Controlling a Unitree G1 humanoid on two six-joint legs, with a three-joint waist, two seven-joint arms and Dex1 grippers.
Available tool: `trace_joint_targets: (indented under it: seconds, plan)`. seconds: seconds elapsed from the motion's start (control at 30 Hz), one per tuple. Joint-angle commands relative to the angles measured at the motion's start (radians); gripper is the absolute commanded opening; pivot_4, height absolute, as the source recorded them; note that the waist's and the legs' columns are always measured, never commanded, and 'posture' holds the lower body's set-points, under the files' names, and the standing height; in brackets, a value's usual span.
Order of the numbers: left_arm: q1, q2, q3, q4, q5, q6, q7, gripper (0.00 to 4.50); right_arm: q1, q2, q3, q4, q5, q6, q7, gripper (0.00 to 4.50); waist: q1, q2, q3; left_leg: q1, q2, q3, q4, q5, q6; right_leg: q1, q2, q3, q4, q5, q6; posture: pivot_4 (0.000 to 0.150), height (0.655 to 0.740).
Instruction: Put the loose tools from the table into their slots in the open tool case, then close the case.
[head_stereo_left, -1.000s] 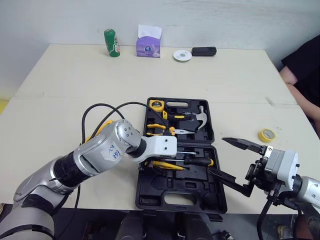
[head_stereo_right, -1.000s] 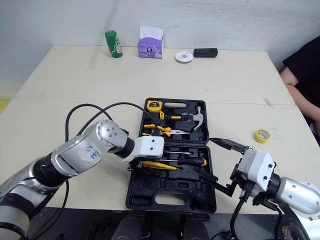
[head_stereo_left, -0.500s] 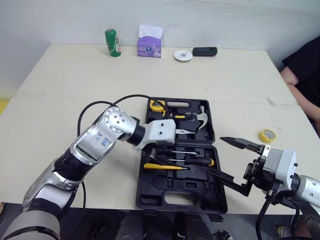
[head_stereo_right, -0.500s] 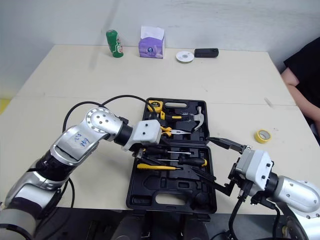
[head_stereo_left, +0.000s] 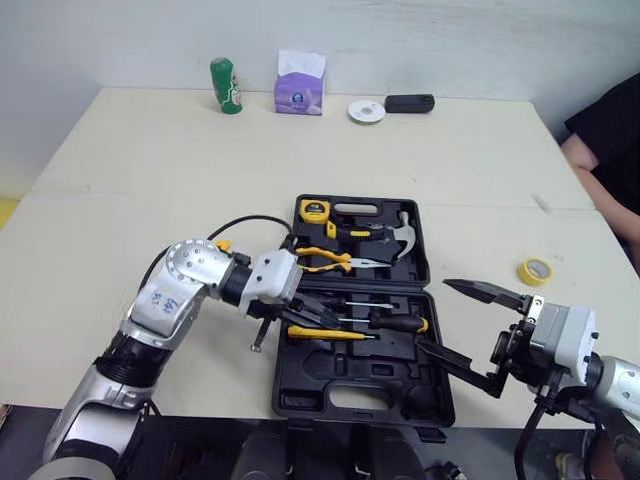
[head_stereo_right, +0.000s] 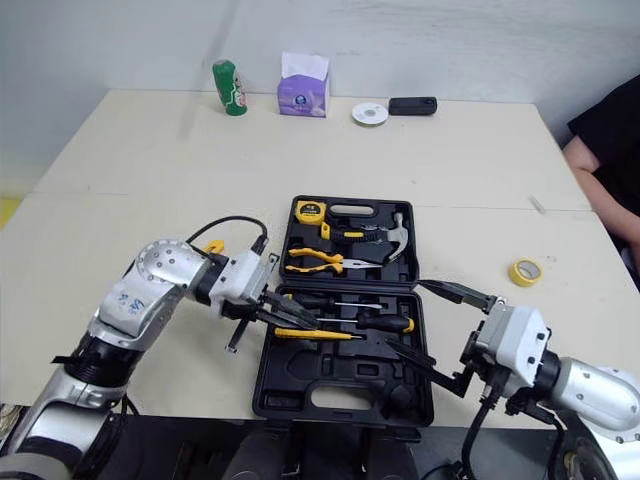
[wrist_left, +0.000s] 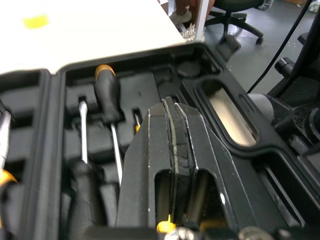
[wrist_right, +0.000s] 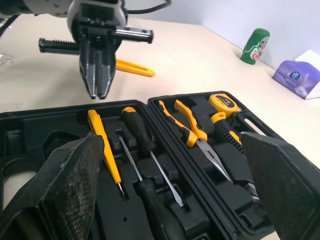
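Observation:
The black tool case (head_stereo_left: 300, 385) lies open near the table's front edge. Its slots hold a tape measure (head_stereo_left: 314, 210), yellow-handled pliers (head_stereo_left: 326, 258), a hammer (head_stereo_left: 400, 235), black-handled screwdrivers (head_stereo_left: 396, 323) and a yellow screwdriver (head_stereo_left: 328, 333). My left gripper (head_stereo_left: 310, 316) is shut and empty, its tips just over the case's left edge above the yellow screwdriver. Its fingers (wrist_left: 170, 130) press together. A loose yellow tool (wrist_right: 132, 68) lies on the table behind the left arm, mostly hidden in the head views. My right gripper (head_stereo_left: 433, 313) stands wide open at the case's right side, holding nothing.
A yellow tape roll (head_stereo_left: 533, 270) lies right of the case. At the table's far edge stand a green can (head_stereo_left: 224, 85), a tissue box (head_stereo_left: 299, 85), a white disc (head_stereo_left: 365, 110) and a black object (head_stereo_left: 408, 102). A person's arm (head_stereo_left: 590, 165) rests at the right edge.
My left gripper has risen and tilted over the case's left part, and its fingers have shut. The right arm has stayed in place.

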Motion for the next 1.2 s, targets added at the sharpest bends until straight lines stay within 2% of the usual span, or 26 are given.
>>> trace_joint_targets:
  seconds: [0.03, 0.43, 0.73, 1.2]
  plan:
    - [0.028, -0.010, -0.024, -0.009, 0.049, -0.031, 0.039, 0.02, 0.009, -0.003, -0.037, 0.009, 0.011, -0.034, 0.024, 4.50, 0.000, 0.000, 0.000, 0.000, 0.000, 0.000, 0.000, 0.000, 0.000, 0.000, 0.000, 0.000, 0.000, 0.000, 0.000, 0.150, 0.7400]
    - [0.079, -0.017, -0.089, 0.017, 0.127, -0.015, 0.076, 0.02, 0.024, 0.006, -0.029, 0.024, 0.001, -0.061, 0.025, 4.50, -0.002, 0.000, 0.000, 0.000, 0.000, 0.000, 0.000, -0.001, 0.000, 0.000, -0.001, 0.000, 0.000, 0.000, 0.000, 0.150, 0.7400]
    - [0.066, -0.043, -0.067, 0.092, 0.124, -0.052, 0.092, 0.02, 0.036, 0.007, -0.023, 0.026, -0.004, -0.071, 0.019, 4.50, -0.001, 0.002, -0.001, 0.000, 0.000, 0.000, 0.000, -0.001, 0.001, 0.000, -0.001, 0.000, 0.000, 0.000, 0.000, 0.150, 0.7400]
    - [0.061, -0.075, -0.059, 0.130, 0.139, -0.003, 0.149, 0.02, 0.028, 0.004, -0.014, 0.031, -0.005, -0.064, 0.018, 4.50, -0.002, 0.003, -0.002, 0.001, 0.000, 0.000, 0.000, -0.001, 0.001, 0.000, -0.001, 0.000, 0.001, 0.000, 0.000, 0.150, 0.7400]
